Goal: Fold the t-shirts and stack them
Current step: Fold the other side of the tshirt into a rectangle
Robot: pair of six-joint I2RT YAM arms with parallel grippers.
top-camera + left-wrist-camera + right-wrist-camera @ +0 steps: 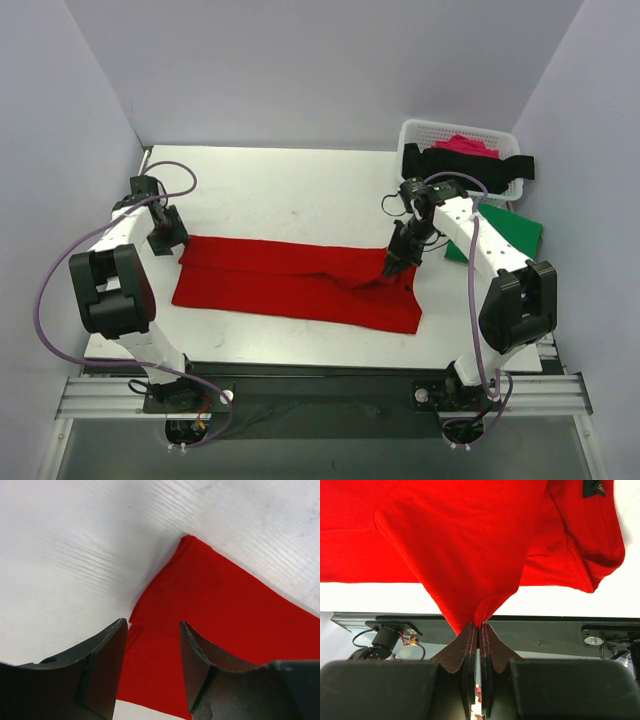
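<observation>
A large red t-shirt [290, 285] lies folded lengthwise as a long strip across the table's near half. My right gripper [392, 266] is shut on a pinched fold of the red t-shirt [470, 555] near its right end and lifts that part slightly. My left gripper [168, 240] is open and empty, hovering over the shirt's far left corner [200, 610]. A green t-shirt [508, 232] lies folded at the right edge. Black [470, 165] and pink [466, 145] t-shirts lie in the basket.
A white lattice basket [420, 132] stands at the back right corner. The table's front edge and a metal rail [545, 635] run just below the shirt. White walls close in the left, back and right sides.
</observation>
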